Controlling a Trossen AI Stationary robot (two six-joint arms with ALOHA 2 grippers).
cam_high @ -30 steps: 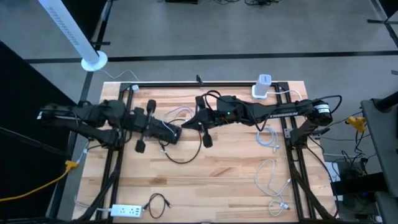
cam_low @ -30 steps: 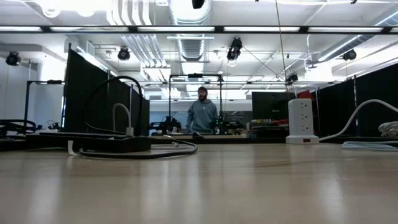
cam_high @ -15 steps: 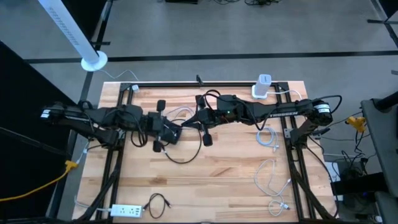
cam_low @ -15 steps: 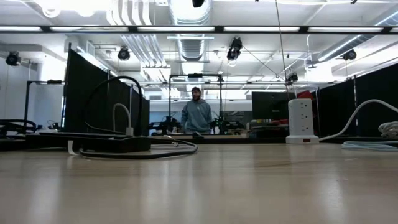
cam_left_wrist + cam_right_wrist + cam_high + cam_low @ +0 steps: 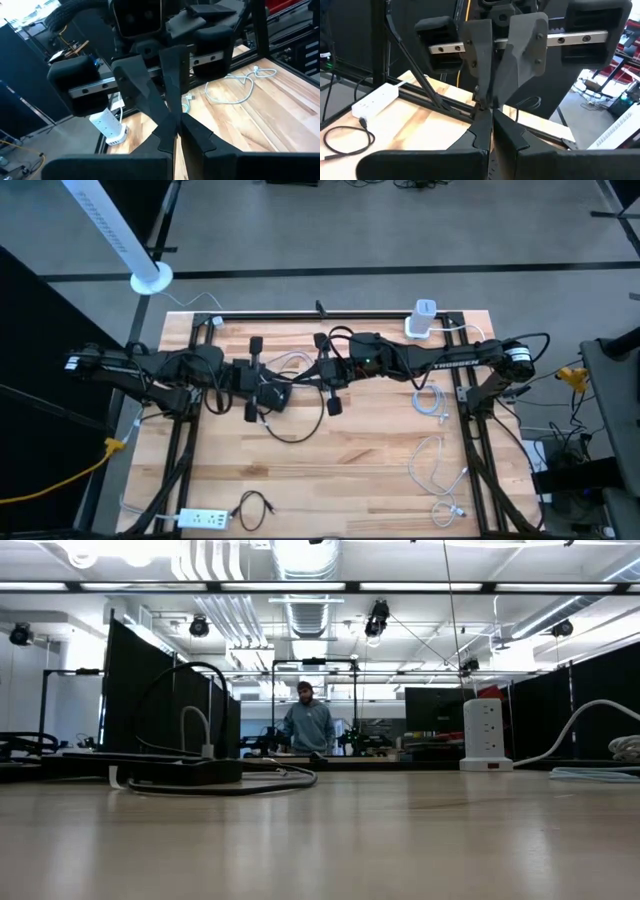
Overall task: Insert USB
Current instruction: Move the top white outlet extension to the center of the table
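Both grippers met nose to nose mid-table — left gripper (image 5: pixel 272 393) and right gripper (image 5: pixel 318 374), fingers pinched tight, holding nothing visible — no USB plug discernible; insertion looked unstarted

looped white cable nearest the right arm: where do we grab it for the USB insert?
Take the white cable by a plug body, not the slack loops. It lies flat on the table, so come straight down, fingers across the plug's width. Which end is USB is too small to tell. The right gripper is shut; open it first.
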